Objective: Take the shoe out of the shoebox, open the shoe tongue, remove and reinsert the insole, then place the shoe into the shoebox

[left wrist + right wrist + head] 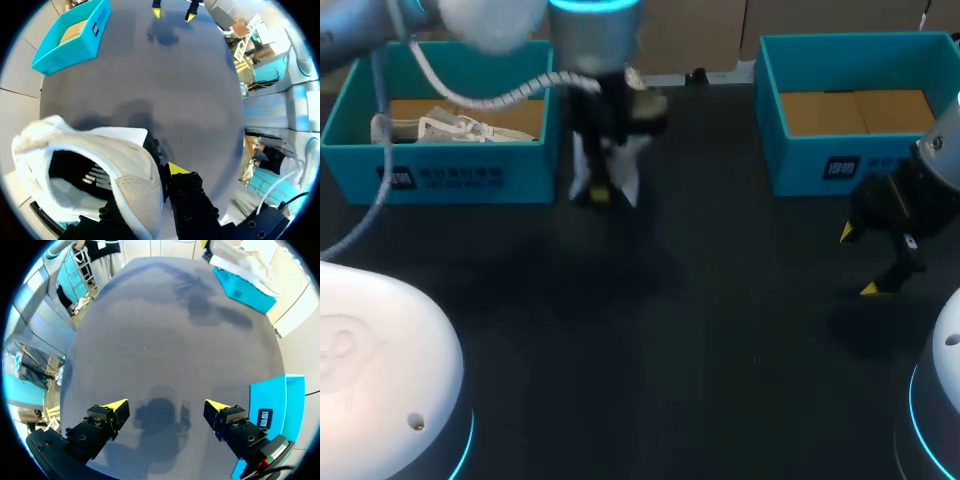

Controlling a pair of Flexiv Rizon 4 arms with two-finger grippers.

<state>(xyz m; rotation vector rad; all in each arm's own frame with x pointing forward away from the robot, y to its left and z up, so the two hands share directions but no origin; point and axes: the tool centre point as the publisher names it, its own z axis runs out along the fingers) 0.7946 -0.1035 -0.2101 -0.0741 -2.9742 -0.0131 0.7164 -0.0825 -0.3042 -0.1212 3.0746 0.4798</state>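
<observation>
Shoe out of its box: your left gripper (601, 192) is clenched on the rim of the white canvas sneaker (100, 165), over the dark table (670, 350), just right of the far-left turquoise cardboard shoebox (460, 175). Your right gripper (166, 407) hangs released near the far-right turquoise shoebox (800, 160).

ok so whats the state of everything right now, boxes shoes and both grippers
left gripper: shut on the held shoe, beside the left shoebox
held shoe: out of the box, gripped at the edge of its opening
left shoebox: open, no lid, second shoe lying inside
right shoebox: open, empty
right gripper: open, holding nothing
</observation>
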